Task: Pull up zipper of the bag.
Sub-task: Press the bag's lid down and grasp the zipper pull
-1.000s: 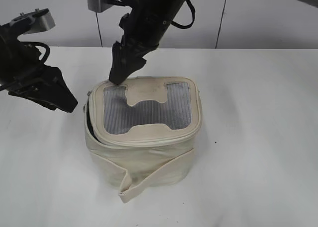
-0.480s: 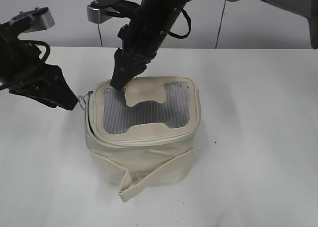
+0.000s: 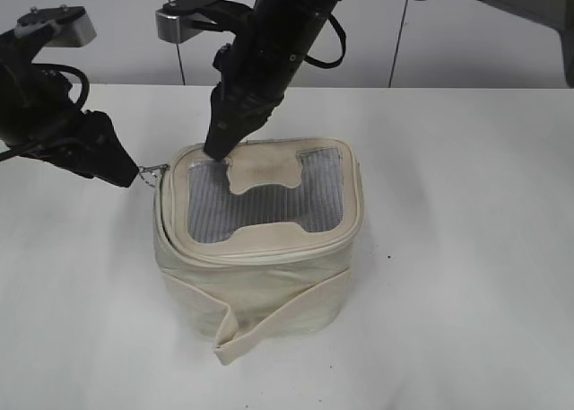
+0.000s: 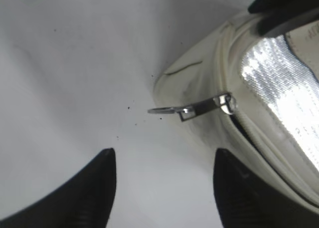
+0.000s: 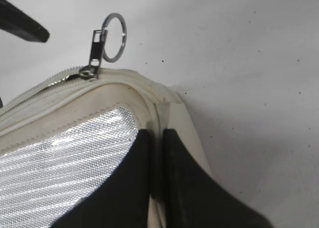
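1. Black right gripper (image 5: 157, 188): I see its fingers pressed together on the bag (image 3: 260, 248) lid's back corner
2. Left gripper (image 4: 162, 188): spread apart, empty, zipper (image 4: 199, 107) pull just ahead

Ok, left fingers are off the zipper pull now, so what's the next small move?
Probably ease the left gripper forward and shut it on the zipper pull: its ring sticks out free between the open fingers, while the right gripper presses the bag lid steady.

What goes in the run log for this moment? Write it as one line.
left gripper: open, zipper pull ahead, ungripped | right gripper: shut, tips on bag lid corner | zipper: partly open
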Motion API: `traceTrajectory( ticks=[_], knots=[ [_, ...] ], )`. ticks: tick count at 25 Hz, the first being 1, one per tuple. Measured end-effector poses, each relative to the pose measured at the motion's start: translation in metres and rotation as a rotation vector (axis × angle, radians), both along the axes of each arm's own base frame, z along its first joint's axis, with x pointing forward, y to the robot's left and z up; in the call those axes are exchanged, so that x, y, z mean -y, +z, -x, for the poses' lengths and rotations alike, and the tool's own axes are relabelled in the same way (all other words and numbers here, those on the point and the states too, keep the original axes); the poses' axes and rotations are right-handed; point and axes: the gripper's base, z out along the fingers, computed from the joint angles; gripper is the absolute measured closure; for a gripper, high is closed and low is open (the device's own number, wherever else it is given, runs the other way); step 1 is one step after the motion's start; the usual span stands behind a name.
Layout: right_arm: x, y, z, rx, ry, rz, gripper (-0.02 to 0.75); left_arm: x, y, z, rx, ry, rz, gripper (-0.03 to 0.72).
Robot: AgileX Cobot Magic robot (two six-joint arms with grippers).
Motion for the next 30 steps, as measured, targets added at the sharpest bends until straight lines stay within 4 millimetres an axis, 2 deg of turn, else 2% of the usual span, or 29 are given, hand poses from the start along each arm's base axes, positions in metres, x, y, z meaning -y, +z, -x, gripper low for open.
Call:
traceTrajectory(
  ticks=[7,14,20,24,27,30],
  knots=[
    [0.0,0.001,0.0,0.001,-0.009,0.006,0.699,0.002,0.001,-0.002,0.08,-0.104,-0.007,0.2],
    [0.001,0.002,0.001,0.0,-0.011,0.006,0.699,0.004,0.001,0.002,0.081,-0.22,-0.012,0.199],
    [0.0,0.002,0.001,0.0,-0.012,0.007,0.699,0.009,0.003,0.002,0.088,-0.22,0.053,0.2],
    [0.0,0.002,0.001,0.0,-0.012,0.007,0.699,0.011,-0.005,-0.001,0.064,-0.227,0.067,0.204],
    [0.0,0.002,0.001,0.0,-0.012,0.007,0.699,0.012,-0.013,-0.005,0.044,-0.224,0.064,0.272],
    [0.0,0.002,0.001,0.0,-0.013,0.007,0.699,0.012,-0.013,-0.007,0.063,-0.212,0.06,0.428]
  ],
)
